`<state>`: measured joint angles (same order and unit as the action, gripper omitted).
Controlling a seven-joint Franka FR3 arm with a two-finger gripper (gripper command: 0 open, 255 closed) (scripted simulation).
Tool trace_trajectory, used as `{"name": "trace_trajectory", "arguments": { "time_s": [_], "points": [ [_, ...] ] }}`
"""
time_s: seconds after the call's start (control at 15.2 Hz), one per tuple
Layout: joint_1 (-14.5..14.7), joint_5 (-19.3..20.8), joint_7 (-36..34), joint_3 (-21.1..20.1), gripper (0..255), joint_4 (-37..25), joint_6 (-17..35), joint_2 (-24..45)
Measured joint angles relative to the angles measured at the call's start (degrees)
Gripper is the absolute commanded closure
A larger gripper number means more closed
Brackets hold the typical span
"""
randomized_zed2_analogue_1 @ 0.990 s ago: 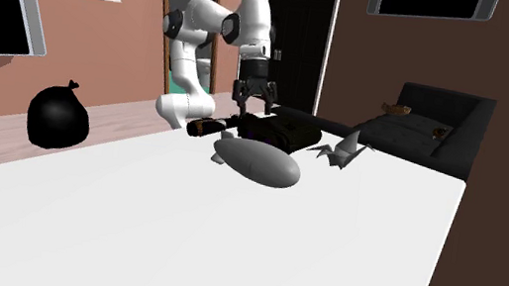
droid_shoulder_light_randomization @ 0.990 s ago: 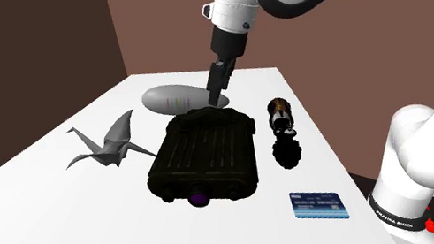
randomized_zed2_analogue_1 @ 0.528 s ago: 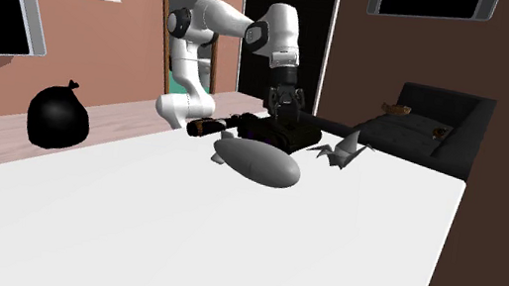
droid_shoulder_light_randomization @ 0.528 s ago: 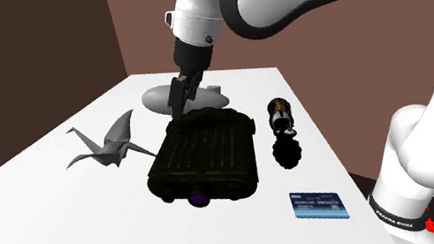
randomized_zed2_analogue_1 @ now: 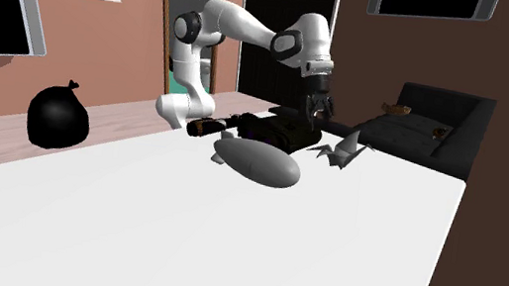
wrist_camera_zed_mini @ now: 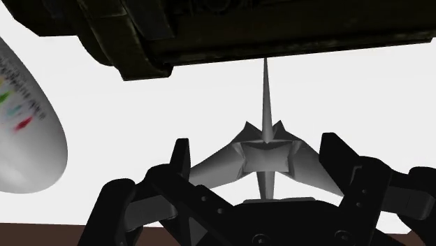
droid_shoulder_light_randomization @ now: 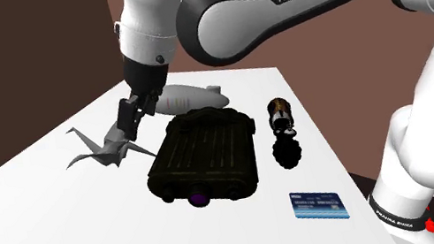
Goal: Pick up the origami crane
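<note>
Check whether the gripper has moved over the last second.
Yes. In the shoulder view the gripper went left, from the grey airship to the crane.

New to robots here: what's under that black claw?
The grey origami crane lies on the white table, between the fingers of the open gripper. The gripper covers the wings' lower edges.

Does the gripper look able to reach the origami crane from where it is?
Probably yes: the open gripper hangs just above the crane, fingers apart either side of it, nothing between; the black case lies alongside.
</note>
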<state>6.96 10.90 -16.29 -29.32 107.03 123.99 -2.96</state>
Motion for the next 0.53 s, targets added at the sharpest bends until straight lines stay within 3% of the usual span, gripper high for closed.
{"name": "trace_trajectory", "arguments": {
  "time_s": [0.2,0.53],
  "points": [
    [0.60,2.76,-1.86,-0.87,0,-2.20,0.67,3.06],
    [0.70,4.04,-3.28,-0.95,0,0.71,4.20,3.88]
  ]
}}
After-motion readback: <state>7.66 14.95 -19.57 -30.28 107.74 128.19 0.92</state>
